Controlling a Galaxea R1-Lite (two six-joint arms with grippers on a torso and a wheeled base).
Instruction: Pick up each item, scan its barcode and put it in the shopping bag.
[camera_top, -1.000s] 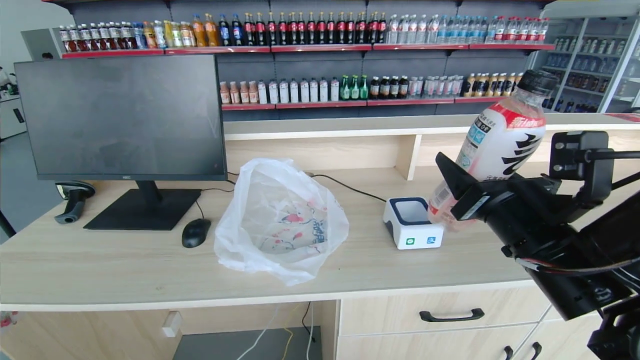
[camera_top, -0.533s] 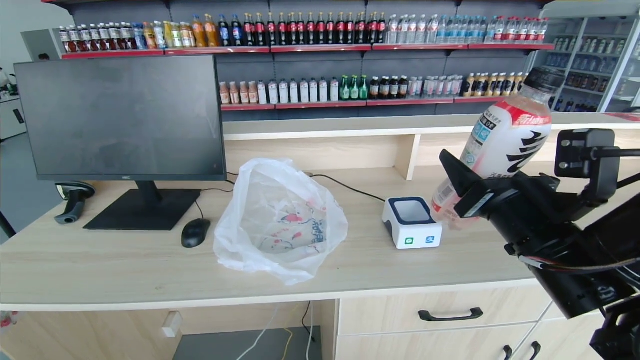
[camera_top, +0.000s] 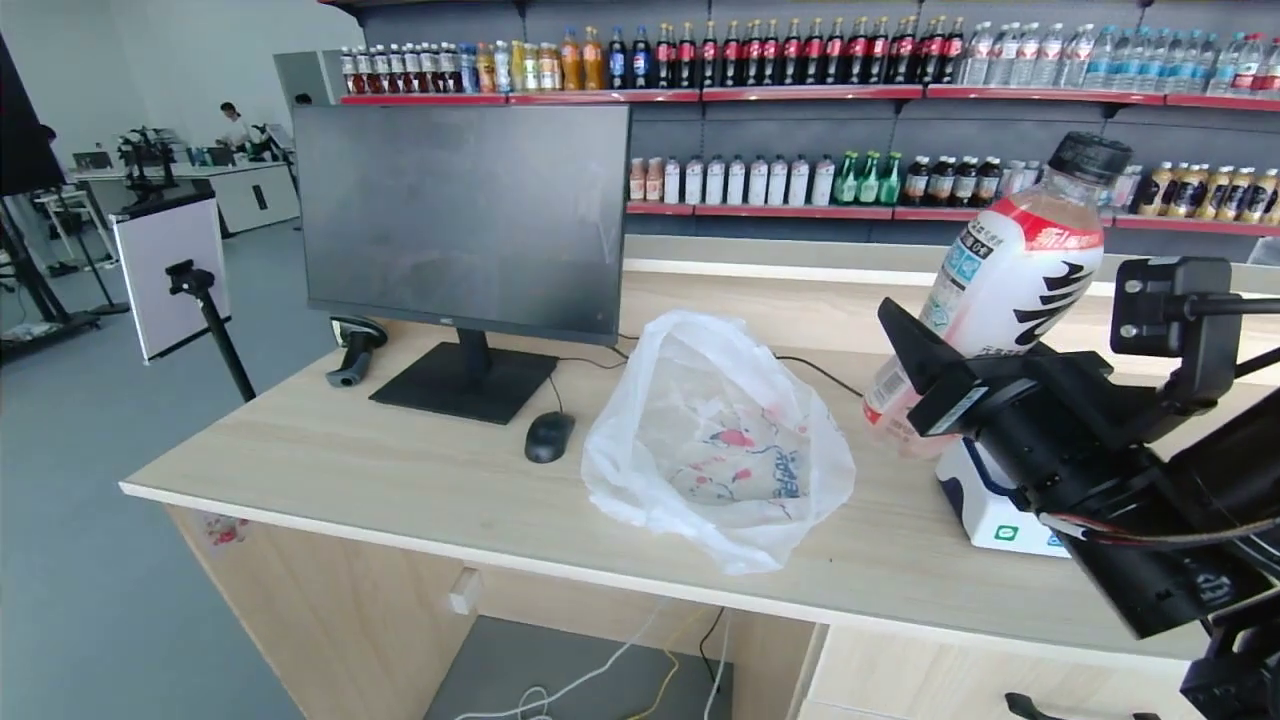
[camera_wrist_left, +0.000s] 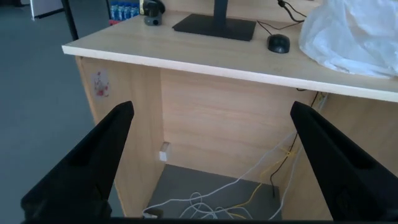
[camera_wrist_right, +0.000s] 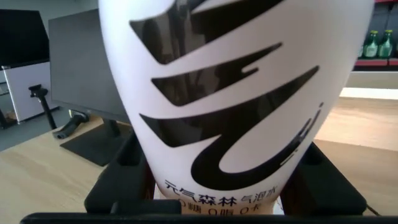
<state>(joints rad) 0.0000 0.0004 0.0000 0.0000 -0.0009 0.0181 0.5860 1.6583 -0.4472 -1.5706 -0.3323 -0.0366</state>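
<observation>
Right now we see the right gripper (camera_top: 935, 385) at the right of the head view, clamped around the lower part of a drink bottle (camera_top: 1010, 270). The bottle is white with a red band under its dark cap. It leans with the cap toward the upper right of the frame and the base down and to the left. Its base hangs close above a small white scanner box (camera_top: 985, 505), which sits on the tabletop (camera_top: 400, 470) at the lower right, partly hidden by the arm. We cannot tell whether the two touch. In the right wrist view the bottle's white body with black strokes stands close to the camera, a dark finger (camera_wrist_right: 118, 180) on either side of it.

The shopping bag (camera_top: 715, 440), thin translucent plastic with red and blue print, lies open on the tabletop in the middle of the frame. It is just left of the bottle's base and apart from it.

The left gripper (camera_wrist_left: 205, 162) has its fingers spread wide and holds nothing. It sits low, facing the wooden panel under the tabletop's front edge, with loose cables (camera_wrist_left: 205, 199) on the floor beyond.

Left of the bag lie a black mouse (camera_top: 549, 437) and a dark monitor (camera_top: 465, 220) on its stand. A handheld scanner (camera_top: 350, 350) rests at the tabletop's far left corner. Shelves of bottles (camera_top: 800, 60) run along the top of the frame.
</observation>
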